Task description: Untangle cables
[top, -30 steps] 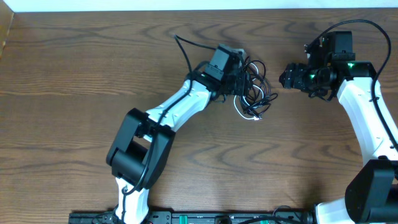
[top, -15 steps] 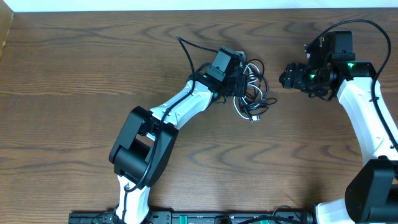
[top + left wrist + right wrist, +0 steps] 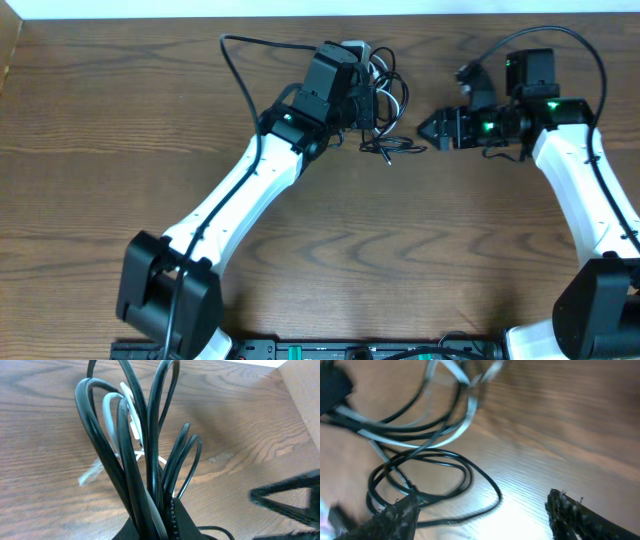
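Two cables, one black and one white, stand bunched in our left gripper, which is clamped tight on them over the far middle of the table; our right gripper hangs open just to their right.

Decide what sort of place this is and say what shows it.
Probably a robotics lab bench: a left arm and right arm standing at a wooden table, working on tangled cables.
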`<act>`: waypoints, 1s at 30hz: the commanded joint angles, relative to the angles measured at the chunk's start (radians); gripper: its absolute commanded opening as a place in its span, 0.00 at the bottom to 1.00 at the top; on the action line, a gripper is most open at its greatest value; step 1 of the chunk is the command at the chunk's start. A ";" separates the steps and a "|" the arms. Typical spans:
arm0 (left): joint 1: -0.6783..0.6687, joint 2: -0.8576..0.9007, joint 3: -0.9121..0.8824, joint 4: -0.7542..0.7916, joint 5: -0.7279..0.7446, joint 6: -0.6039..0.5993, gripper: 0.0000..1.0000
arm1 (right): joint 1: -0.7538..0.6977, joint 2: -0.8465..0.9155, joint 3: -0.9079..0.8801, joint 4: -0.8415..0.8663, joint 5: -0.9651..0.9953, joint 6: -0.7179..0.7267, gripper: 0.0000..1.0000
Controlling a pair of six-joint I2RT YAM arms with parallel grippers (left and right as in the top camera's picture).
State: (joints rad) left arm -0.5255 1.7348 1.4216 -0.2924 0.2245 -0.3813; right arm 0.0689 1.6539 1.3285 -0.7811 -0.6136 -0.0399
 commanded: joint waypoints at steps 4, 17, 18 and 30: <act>0.009 0.010 0.005 -0.081 -0.034 0.006 0.07 | 0.076 0.001 -0.001 -0.004 -0.107 -0.256 0.80; 0.078 0.010 0.006 -0.131 0.164 -0.024 0.08 | 0.204 0.040 -0.002 -0.054 -0.100 -0.500 0.80; 0.083 0.010 0.006 -0.134 0.191 -0.024 0.07 | 0.209 0.054 -0.002 -0.045 -0.100 -0.500 0.80; 0.119 0.009 0.008 -0.189 0.274 -0.029 0.07 | 0.221 0.132 -0.002 0.046 -0.124 -0.394 0.35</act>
State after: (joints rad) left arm -0.4267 1.7473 1.4212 -0.4896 0.4614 -0.3992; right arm 0.2852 1.7870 1.3273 -0.7326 -0.7086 -0.4820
